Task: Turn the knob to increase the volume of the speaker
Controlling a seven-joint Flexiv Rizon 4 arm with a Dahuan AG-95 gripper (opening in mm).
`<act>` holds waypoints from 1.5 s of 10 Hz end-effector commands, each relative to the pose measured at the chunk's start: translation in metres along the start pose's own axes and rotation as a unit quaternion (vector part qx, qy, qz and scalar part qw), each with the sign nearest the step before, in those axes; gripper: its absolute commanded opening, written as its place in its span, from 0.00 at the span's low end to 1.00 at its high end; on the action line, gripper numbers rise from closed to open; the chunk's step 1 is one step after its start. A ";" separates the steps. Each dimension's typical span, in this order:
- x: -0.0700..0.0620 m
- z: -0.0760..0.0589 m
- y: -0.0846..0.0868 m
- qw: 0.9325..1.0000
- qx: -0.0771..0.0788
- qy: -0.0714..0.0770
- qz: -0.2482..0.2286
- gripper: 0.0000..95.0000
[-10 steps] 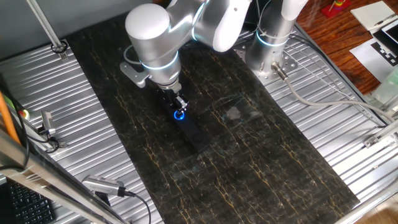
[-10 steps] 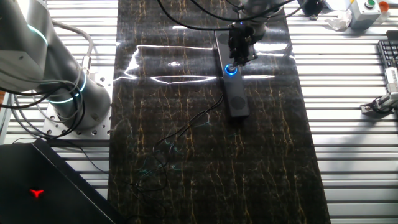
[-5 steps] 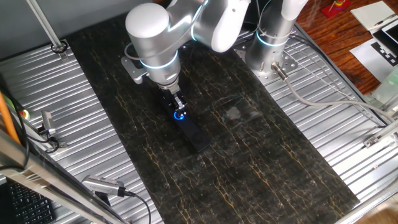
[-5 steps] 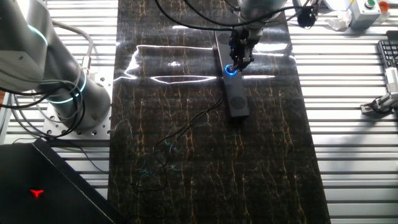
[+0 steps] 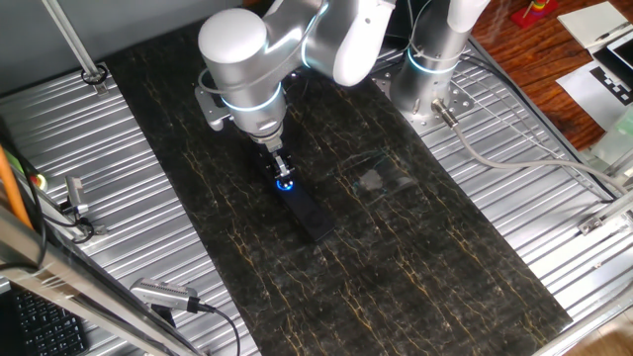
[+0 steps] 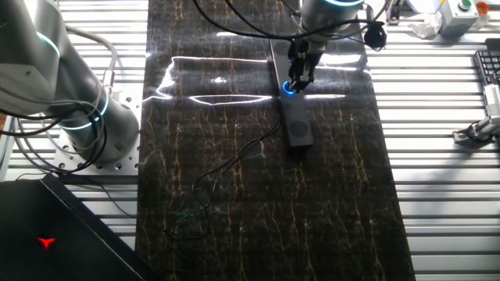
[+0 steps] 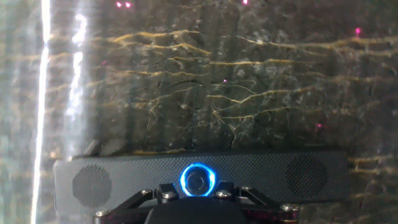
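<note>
From one fixed view, the speaker (image 5: 308,210) lies flat on the dark marbled table (image 5: 415,267), angled away from the arm. The knob (image 5: 286,183) glows blue at its middle, and the gripper (image 5: 283,172) stands upright right over it, fingertips at the ring; I cannot tell from here whether they pinch it.

From the other fixed view, the speaker (image 6: 291,109) runs lengthwise down the table (image 6: 234,195), a thin cable (image 6: 234,168) trailing off its side. The gripper (image 6: 298,78) comes straight down onto the knob (image 6: 289,87), its blue light showing just beside the fingers.

In the hand view, the speaker (image 7: 124,177) stretches across the frame, a round grille at each end. The knob (image 7: 198,180) sits in the middle, just above the gripper (image 7: 198,196). The fingertips themselves are hidden, so how far they are parted I cannot tell.
</note>
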State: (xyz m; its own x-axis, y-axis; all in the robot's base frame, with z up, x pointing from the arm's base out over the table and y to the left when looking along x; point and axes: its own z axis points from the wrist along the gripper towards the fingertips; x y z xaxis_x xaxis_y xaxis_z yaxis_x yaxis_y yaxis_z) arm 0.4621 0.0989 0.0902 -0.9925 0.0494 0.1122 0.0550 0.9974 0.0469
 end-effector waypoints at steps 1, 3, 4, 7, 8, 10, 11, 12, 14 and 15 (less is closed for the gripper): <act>-0.001 0.002 0.000 1.000 0.001 0.000 -0.001 0.40; -0.001 0.007 0.000 1.000 0.001 -0.001 -0.004 0.40; -0.001 0.009 0.000 1.000 0.001 0.000 -0.004 0.40; 0.000 0.012 -0.001 1.000 0.001 0.000 -0.007 0.40; 0.000 0.013 -0.001 1.000 0.001 0.000 -0.008 0.40; 0.001 0.016 0.000 1.000 0.002 -0.001 -0.011 0.40; 0.001 0.016 0.000 1.000 0.002 -0.001 -0.009 0.40; 0.001 0.016 0.000 1.000 0.002 -0.001 -0.008 0.40; 0.001 0.017 -0.001 1.000 0.003 0.000 -0.005 0.40; 0.001 0.017 -0.001 1.000 0.002 0.000 0.003 0.40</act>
State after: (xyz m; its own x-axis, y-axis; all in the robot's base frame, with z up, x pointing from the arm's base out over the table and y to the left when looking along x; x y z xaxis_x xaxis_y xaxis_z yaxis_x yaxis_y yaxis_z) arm 0.4587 0.0992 0.0734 -0.9920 0.0573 0.1125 0.0623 0.9972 0.0418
